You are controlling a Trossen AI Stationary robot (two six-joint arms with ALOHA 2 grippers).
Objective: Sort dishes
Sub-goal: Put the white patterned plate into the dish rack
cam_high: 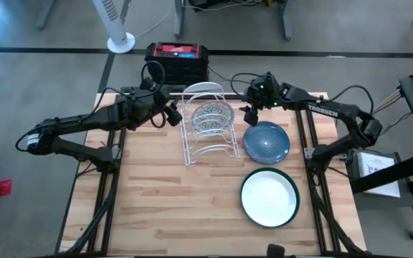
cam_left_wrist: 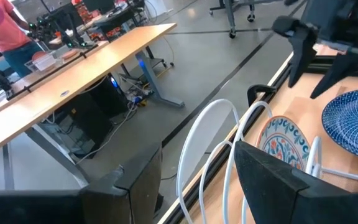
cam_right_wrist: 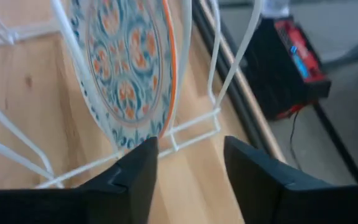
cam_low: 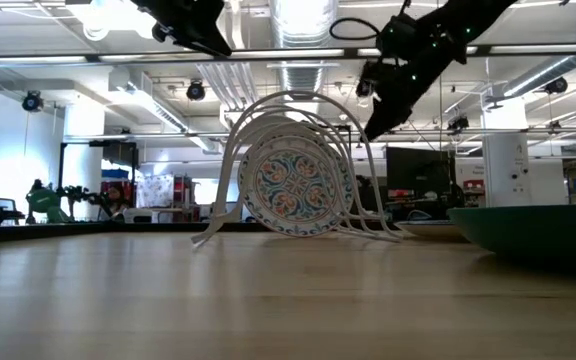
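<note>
Pale wooden slat tabletop [cam_high: 178,201], smooth, faintly sheened (grain showing clearly). Thin white-coated wire rack [cam_high: 208,147], smooth. Glazed floral-patterned white dish [cam_high: 213,117], glossy. Speckled blue round dish [cam_high: 266,141], shiny glaze. Green-rimmed white-centred round dish [cam_high: 269,197], smooth, softly glossy. Matt black plastic-looking fingers [cam_right_wrist: 135,180].

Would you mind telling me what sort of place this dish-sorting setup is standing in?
Most likely a robotics lab or workshop, not a kitchen: the wooden table with its wire rack stands on a bare grey floor, and long workbenches with equipment fill the room under exposed ceiling ducts.
</note>
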